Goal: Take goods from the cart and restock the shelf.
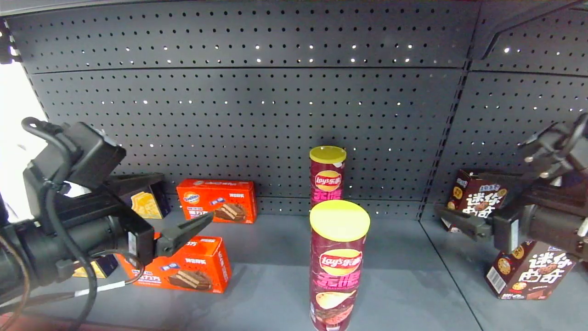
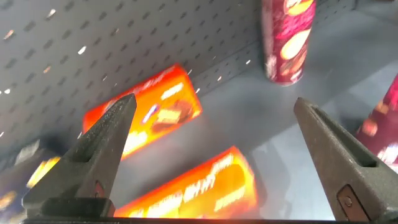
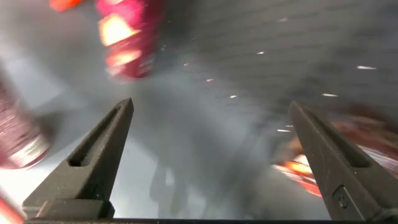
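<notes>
Two tall maroon chip cans with yellow lids stand on the grey shelf (image 1: 404, 285), one at the front (image 1: 339, 264) and one behind it (image 1: 327, 179) by the pegboard. My left gripper (image 1: 187, 195) hovers open and holds nothing above the orange cake boxes at the left. The left wrist view shows that left gripper (image 2: 214, 99) over both orange boxes (image 2: 149, 112) (image 2: 199, 186), with a can (image 2: 287, 37) beyond. My right gripper (image 1: 452, 202) is open and holds nothing, hanging between two brown cookie boxes at the right. Its wrist view shows the right gripper (image 3: 211, 102) spread over bare shelf.
Orange boxes lie at the rear (image 1: 216, 201) and front (image 1: 183, 271) left, yellow-printed boxes to the left of them. Brown boxes stand at the right rear (image 1: 475, 197) and right front (image 1: 533, 271). A shelf upright (image 1: 441, 142) divides the bays. Bare shelf lies around the cans.
</notes>
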You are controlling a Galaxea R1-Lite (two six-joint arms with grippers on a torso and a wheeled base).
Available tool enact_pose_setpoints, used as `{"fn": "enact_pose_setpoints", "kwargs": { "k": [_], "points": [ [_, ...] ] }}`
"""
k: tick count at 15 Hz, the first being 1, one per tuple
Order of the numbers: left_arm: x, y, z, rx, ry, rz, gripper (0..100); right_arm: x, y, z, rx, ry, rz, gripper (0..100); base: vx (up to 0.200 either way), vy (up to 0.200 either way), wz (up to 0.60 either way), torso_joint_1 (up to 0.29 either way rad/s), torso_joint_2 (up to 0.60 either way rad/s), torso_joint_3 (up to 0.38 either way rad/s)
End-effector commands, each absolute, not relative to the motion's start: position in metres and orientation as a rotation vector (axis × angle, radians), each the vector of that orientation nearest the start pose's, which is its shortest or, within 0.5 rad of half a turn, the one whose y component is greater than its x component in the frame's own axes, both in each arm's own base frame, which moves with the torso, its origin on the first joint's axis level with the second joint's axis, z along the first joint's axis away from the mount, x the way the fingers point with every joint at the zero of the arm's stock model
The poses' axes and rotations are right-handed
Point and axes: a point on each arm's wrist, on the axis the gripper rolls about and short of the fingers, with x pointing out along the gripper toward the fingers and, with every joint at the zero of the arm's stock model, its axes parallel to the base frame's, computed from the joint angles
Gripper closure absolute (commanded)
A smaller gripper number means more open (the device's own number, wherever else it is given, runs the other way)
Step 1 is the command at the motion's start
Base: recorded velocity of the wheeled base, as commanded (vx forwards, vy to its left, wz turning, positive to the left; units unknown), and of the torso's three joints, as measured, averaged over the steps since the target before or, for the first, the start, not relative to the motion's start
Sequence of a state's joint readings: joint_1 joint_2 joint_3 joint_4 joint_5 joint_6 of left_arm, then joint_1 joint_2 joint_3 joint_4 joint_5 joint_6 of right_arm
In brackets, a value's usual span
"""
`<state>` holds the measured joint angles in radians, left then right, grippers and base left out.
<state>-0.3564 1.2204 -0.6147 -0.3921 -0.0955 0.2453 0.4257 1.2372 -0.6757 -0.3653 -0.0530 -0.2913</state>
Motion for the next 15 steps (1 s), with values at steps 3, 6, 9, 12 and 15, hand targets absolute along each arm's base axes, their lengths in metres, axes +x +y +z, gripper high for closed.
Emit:
{"fn": "enact_pose_setpoints", "kwargs": {
  "k": [3,6,9,12,15],
  "points": [
    [0.123,-0.033,0.224,0.249,0.072,-0.354,0,0.117,0.020,0.256,-0.262,-0.030,0.120,0,0.000,0.000,0.00,0.000,0.00,0.000],
    [0.096,-0.018,0.218,0.243,0.049,-0.266,0,0.071,0.005,0.228,-0.197,-0.052,-0.059,0,0.000,0.000,0.00,0.000,0.00,0.000],
    [0.065,-0.010,0.196,0.237,0.035,-0.215,0,0.028,-0.005,0.195,-0.190,-0.085,-0.245,0,0.000,0.000,0.00,0.000,0.00,0.000],
    [0.036,-0.005,0.171,0.181,-0.004,-0.163,0,-0.012,-0.003,0.155,-0.195,-0.049,-0.324,0,0.000,0.000,0.00,0.000,0.00,0.000],
    [0.021,-0.003,0.149,0.172,-0.002,-0.149,0,-0.033,-0.001,0.124,-0.174,0.012,-0.324,0,0.000,0.000,0.00,0.000,0.00,0.000]
  ]
}}
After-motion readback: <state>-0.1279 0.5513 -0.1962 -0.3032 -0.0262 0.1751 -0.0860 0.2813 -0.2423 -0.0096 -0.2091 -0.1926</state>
